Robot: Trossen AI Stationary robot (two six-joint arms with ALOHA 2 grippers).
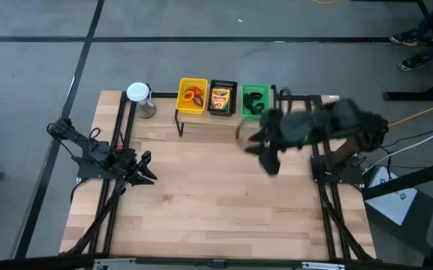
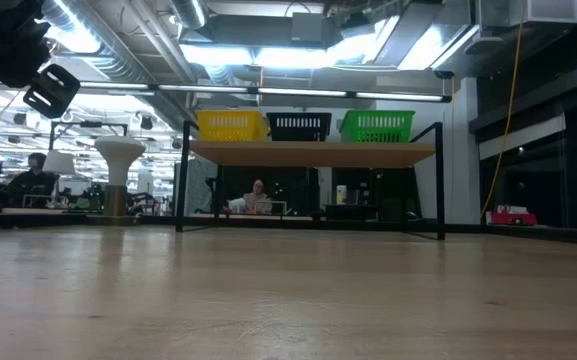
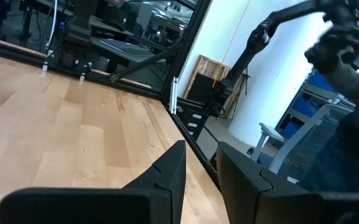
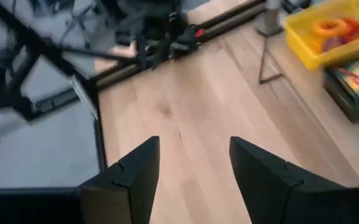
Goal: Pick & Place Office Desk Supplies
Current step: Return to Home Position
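Three trays stand in a row on a raised shelf at the table's far edge. The yellow tray (image 1: 183, 84) holds orange rings (image 1: 195, 95) and a purple ring (image 4: 332, 45). A yellow crayon box (image 1: 221, 97) lies in the black tray (image 1: 211, 99). Black clips (image 1: 254, 100) lie in the green tray (image 1: 245, 91). My right gripper (image 1: 269, 161) hangs open and high above the table, right of centre, near the shelf, with nothing between its fingers (image 4: 135, 171). My left gripper (image 1: 147, 169) waits at the table's left, level, slightly open and holding nothing.
A grey cylinder with a white round top (image 1: 139, 96) stands at the far left beside the shelf. The shelf's black legs (image 1: 178, 124) stand on the table. Bare wooden tabletop (image 1: 208, 195) spreads between the arms. Black frame rails (image 1: 115, 202) run along both sides.
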